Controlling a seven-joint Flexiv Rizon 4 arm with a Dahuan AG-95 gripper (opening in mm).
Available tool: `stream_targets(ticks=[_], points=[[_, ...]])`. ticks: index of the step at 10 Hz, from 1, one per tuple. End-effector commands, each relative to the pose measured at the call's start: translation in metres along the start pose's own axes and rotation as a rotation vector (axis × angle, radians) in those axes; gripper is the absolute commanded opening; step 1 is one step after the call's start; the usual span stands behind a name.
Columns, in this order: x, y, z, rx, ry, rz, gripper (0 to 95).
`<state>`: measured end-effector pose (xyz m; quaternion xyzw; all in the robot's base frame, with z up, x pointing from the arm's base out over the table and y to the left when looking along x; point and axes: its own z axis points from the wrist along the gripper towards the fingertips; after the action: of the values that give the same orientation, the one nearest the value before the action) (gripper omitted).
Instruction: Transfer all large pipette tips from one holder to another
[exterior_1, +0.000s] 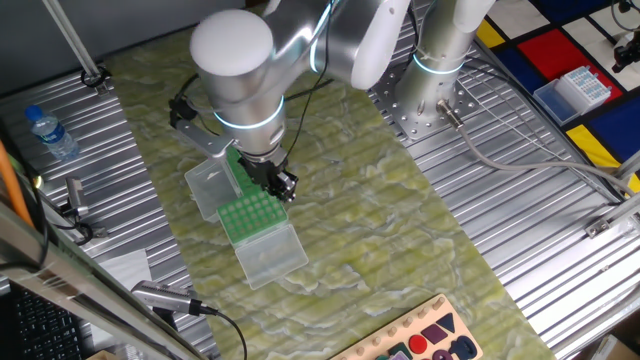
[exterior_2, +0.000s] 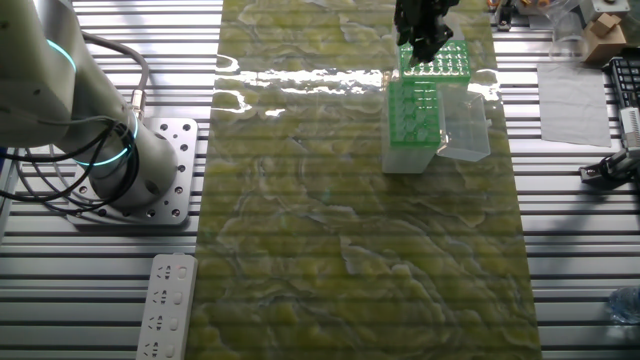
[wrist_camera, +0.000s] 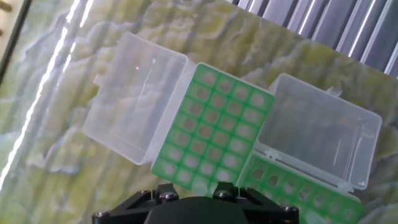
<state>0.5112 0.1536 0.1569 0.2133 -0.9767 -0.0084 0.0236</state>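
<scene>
Two green racks on the marbled mat (exterior_2: 360, 250), each with a clear hinged lid thrown open beside it.

From the hand camera, nearest first: dark gripper (wrist_camera: 198, 198) body filling the bottom edge, fingertips out of sight, so cannot tell whether the jaws stand spread or pressed together. Just beyond the gripper, the first rack (wrist_camera: 214, 134), a grid of square cells, most showing a pale round dot: the large pipette tips (wrist_camera: 219, 118) sitting in it. Cannot count them exactly through the blur. Left of this rack, its open lid (wrist_camera: 134, 102), nothing visible inside. Right of this rack and touching it at a corner, the second rack (wrist_camera: 298, 190), cut off by the frame edge, its holes looking dark. Beyond that, the second lid (wrist_camera: 320, 140), also bare inside.

In the fixed views, gripper well above the two racks. Farther out on the ribbed metal table: one water bottle (exterior_1: 50, 132), one blue tip box (exterior_1: 575, 90), one white power strip (exterior_2: 165, 305).
</scene>
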Motion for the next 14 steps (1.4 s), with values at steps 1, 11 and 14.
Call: stream_targets(ticks=[1,11,14], points=[[-0.001,-0.001,0.003,0.006,-0.005,0.004,38.0],[0.001,0.004,-0.020,0.000,-0.008,0.019,0.0],[0.004,0.011,-0.048,-0.012,-0.001,-0.001,0.0]])
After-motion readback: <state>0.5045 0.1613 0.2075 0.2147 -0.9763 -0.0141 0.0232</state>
